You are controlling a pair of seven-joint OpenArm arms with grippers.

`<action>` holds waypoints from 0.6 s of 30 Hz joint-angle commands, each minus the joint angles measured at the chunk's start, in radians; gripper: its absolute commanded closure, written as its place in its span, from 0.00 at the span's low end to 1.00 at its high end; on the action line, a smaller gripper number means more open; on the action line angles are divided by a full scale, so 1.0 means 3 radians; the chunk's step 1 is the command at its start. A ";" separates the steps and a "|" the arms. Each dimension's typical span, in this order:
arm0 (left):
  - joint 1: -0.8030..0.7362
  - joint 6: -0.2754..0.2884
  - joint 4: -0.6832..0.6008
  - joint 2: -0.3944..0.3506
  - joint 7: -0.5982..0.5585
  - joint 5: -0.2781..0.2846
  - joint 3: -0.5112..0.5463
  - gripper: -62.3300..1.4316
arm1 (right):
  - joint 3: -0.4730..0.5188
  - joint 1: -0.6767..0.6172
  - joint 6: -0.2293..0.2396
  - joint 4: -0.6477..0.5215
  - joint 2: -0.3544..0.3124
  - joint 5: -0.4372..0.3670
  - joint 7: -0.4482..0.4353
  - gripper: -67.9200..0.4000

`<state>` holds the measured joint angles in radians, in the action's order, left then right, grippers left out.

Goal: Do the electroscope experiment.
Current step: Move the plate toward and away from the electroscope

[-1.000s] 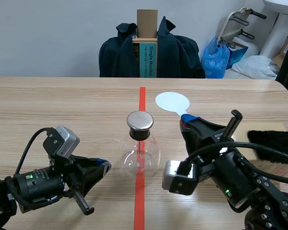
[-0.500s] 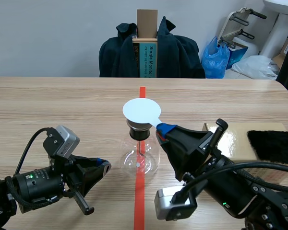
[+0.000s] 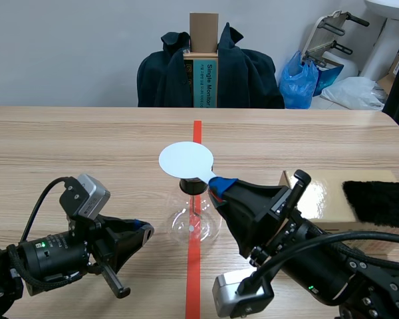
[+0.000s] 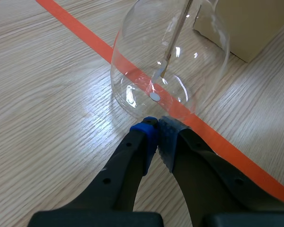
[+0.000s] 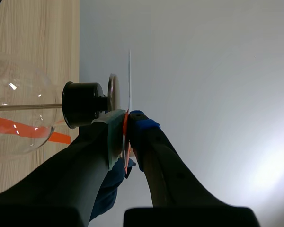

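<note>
Charging step. Right gripper (image 3: 219, 184) pinches the white disc (image 3: 185, 160) by its handle, just above the electroscope (image 3: 194, 219) cap (image 5: 112, 94), centre table. Left gripper (image 4: 157, 128) closed, empty, nearby. Next, likely: lower disc onto cap gently.

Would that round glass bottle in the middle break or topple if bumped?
Probably fragile: the flask is thin clear glass. Its wide body looks steady, but the black stopper and metal cap sit high, so a hard shove might tip it; once down, the round bulb would likely roll.
</note>
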<state>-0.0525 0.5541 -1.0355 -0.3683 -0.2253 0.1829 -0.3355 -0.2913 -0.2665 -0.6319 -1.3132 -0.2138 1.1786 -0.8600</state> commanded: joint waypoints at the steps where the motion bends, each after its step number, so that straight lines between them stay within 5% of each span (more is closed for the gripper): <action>1: 0.0019 0.0022 -0.0070 0.0027 -0.0050 0.0037 -0.0003 0.94 | 0.0006 0.0029 -0.0034 -0.0061 -0.0034 -0.0037 0.0003 0.98; 7: 0.0019 0.0022 -0.0070 0.0027 -0.0050 0.0037 -0.0003 0.94 | 0.0006 0.0029 -0.0034 -0.0061 -0.0034 -0.0037 0.0182 0.98; 18: 0.0019 0.0022 -0.0070 0.0027 -0.0064 0.0047 -0.0003 0.94 | 0.0006 0.0029 -0.0034 -0.0061 -0.0034 -0.0126 0.0950 0.98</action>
<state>-0.0525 0.5541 -1.0355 -0.3683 -0.2260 0.1833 -0.3355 -0.2913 -0.2665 -0.6315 -1.3132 -0.2134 1.1534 -0.5831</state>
